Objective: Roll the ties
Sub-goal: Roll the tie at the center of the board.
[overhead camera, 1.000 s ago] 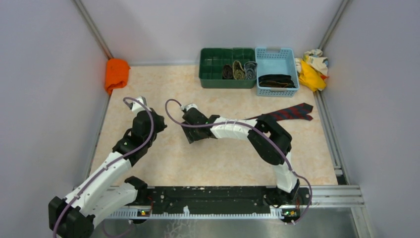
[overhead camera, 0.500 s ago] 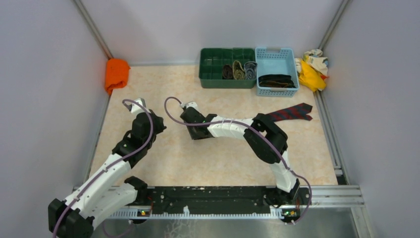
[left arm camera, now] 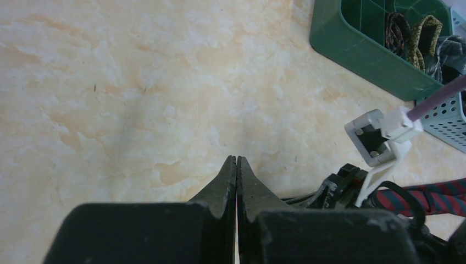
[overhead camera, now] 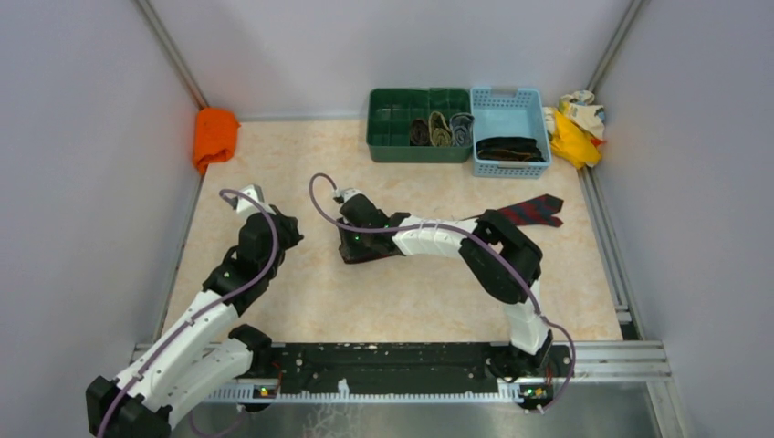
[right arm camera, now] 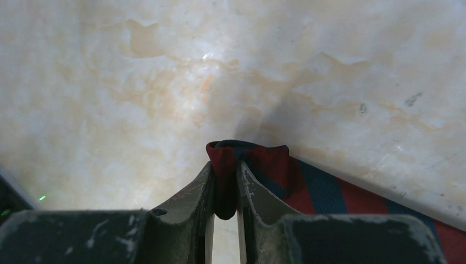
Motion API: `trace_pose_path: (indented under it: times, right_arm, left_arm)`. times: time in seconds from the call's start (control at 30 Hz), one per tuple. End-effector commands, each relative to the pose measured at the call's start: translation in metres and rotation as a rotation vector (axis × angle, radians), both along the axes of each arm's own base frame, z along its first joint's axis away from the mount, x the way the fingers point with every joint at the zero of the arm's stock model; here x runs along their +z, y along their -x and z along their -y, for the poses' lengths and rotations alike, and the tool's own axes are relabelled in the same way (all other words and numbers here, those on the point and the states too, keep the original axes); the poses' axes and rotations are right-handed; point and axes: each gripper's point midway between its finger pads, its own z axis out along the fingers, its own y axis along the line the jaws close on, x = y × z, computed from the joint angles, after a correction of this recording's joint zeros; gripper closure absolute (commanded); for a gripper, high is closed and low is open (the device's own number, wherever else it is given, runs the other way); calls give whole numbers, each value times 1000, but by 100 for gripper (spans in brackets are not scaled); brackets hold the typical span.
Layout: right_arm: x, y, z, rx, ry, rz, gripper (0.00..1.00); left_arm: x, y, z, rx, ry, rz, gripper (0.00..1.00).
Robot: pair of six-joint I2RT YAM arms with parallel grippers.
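A dark red tie with navy stripes (overhead camera: 534, 210) lies across the table, its wide pointed end at the right. Most of its length is hidden under my right arm. My right gripper (overhead camera: 354, 252) is near the table's middle, shut on the tie's narrow folded end (right arm camera: 258, 159), which bulges out between the fingertips of that gripper (right arm camera: 224, 165). My left gripper (overhead camera: 292, 230) hovers just to the left, shut and empty, its tips (left arm camera: 236, 159) pressed together above bare tabletop. Three rolled ties (overhead camera: 441, 130) sit in the green bin (overhead camera: 392, 146).
A light blue basket (overhead camera: 509, 96) beside the green bin holds dark ties (overhead camera: 509, 148). An orange cloth (overhead camera: 215, 135) lies at the back left corner. Yellow and cream rags (overhead camera: 577, 123) are piled at the back right. Grey walls enclose the table.
My right gripper closed on the tie's narrow end and stayed close to the table. The tie's wide end slid a little to the left. My left arm drew back slightly.
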Motion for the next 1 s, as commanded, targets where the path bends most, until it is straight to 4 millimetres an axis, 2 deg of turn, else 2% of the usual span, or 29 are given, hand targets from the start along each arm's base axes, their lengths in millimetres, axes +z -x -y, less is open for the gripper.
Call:
trace_pose_path:
  times: [0.0, 0.43, 0.7, 0.97]
  right_arm:
    - [56, 8, -22, 56, -282, -58, 84]
    - [53, 31, 2, 47, -624, -355, 85]
    - [58, 38, 21, 1, -723, -406, 85]
    - [39, 30, 44, -84, -730, -420, 86]
  left_arm:
    - [-6, -2, 3, -6, 11, -5, 100]
    - [-18, -14, 28, -111, 10, -28, 100]
    - [-16, -21, 44, -179, 26, -22, 100]
    - [-23, -28, 58, -231, 36, -35, 100]
